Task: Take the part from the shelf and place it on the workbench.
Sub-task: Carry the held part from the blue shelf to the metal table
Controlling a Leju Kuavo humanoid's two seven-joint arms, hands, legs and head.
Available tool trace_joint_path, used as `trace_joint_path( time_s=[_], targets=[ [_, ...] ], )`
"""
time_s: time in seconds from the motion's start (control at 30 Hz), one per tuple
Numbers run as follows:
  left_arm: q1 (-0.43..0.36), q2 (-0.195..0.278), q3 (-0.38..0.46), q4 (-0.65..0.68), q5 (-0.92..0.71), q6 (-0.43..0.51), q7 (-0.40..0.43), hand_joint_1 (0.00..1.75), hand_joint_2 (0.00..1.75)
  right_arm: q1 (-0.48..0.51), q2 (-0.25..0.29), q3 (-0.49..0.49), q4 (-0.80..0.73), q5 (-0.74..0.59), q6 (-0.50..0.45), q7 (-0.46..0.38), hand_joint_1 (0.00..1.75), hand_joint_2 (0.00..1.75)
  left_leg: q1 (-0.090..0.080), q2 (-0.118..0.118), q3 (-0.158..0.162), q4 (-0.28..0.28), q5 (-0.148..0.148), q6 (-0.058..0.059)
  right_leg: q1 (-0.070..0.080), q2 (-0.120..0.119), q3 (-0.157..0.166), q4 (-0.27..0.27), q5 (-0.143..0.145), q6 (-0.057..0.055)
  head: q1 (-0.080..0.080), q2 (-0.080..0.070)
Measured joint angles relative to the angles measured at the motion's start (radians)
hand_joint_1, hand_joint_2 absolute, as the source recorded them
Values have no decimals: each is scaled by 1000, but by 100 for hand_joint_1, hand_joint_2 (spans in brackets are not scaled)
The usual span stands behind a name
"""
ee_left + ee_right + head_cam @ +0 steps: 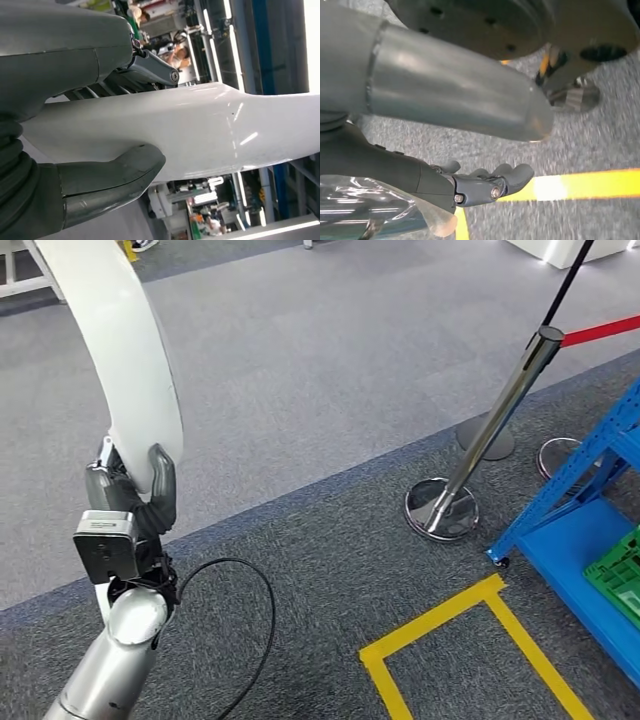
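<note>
Part (128,350) sits in your left hand (136,502): a long, curved white panel, gripped near its lower end, rising up and out of the head view's top edge. In the left wrist view the thumb (113,175) presses one face of the part (211,130) and the darker fingers (151,70) wrap the other, so the hold is firm. Your right hand (471,182) hangs over grey carpet (599,140) and a yellow line (584,184); its fingers are extended and slightly curled, with nothing between them. Something clear and glossy lies against the wrist side of that hand; you cannot tell what it is. To your right stands a blue shelf (581,530) with a green crate (620,575) on its low deck. A chrome post (490,430) leans beside it, carrying a red belt (600,330).
</note>
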Motion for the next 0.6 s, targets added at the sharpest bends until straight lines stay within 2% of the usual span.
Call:
trace_joint_path(
  time_s=[0.03,0.07,0.1,0.13,0.2,0.3,0.37,0.4,0.5,0.53,0.57,0.6],
  targets=[
    [2,1,3,0,0,0,0,175,175,-1,0,0,0,-1,0,0,0,0,-1,18,-6,13,-9,-5,0,-12,3,-3,2,-7,-3,0],
    [2,1,5,0,0,0,0,175,175,-1,0,0,0,-2,0,0,0,0,-3,46,-21,45,-28,-10,-1,-25,5,-6,3,-13,-6,0],
    [2,2,6,0,0,0,0,175,175,0,0,0,0,-2,0,0,0,0,-3,79,-44,97,-57,-14,0,-39,8,-8,2,-18,-8,0],
    [2,2,7,0,0,0,0,175,175,1,0,0,0,-2,0,0,0,0,-3,102,-67,147,-82,-17,2,-49,9,-8,1,-21,-11,0],
    [3,2,7,0,0,0,0,175,175,2,0,0,0,-2,0,0,0,0,-2,115,-95,208,-110,-19,3,-60,10,-8,-1,-23,-11,0],
    [4,2,7,0,0,0,0,175,175,2,0,0,0,-2,0,0,0,0,-2,116,-102,224,-116,-20,3,-64,10,-8,-1,-24,-11,0],
    [6,2,7,0,0,0,0,175,175,3,0,0,0,-2,0,0,0,0,-1,118,-121,263,-127,-21,4,-76,11,-8,-2,-24,-11,0],
    [7,3,7,0,1,0,1,175,175,2,0,0,0,-2,0,0,0,0,-2,132,-99,224,-98,-18,5,-95,15,-8,-6,-23,-11,0],
    [8,3,8,0,2,0,1,175,175,-1,0,0,0,-2,0,0,0,0,-20,207,2,18,-10,6,16,-166,30,-8,-23,-9,-11,0],
    [7,3,9,0,2,0,1,175,175,-2,0,0,0,-2,0,0,0,0,-25,212,7,2,-13,12,20,-182,33,-9,-27,-3,-11,0],
    [9,4,9,0,2,0,1,175,175,-3,0,0,0,-2,0,0,0,0,-22,198,7,-1,-11,17,19,-190,34,-10,-32,2,-10,0],
    [8,4,10,0,1,0,1,175,175,-5,0,0,0,-2,0,0,0,0,-20,184,8,-4,-9,23,18,-178,32,-2,-41,7,-10,0]
  ],
)
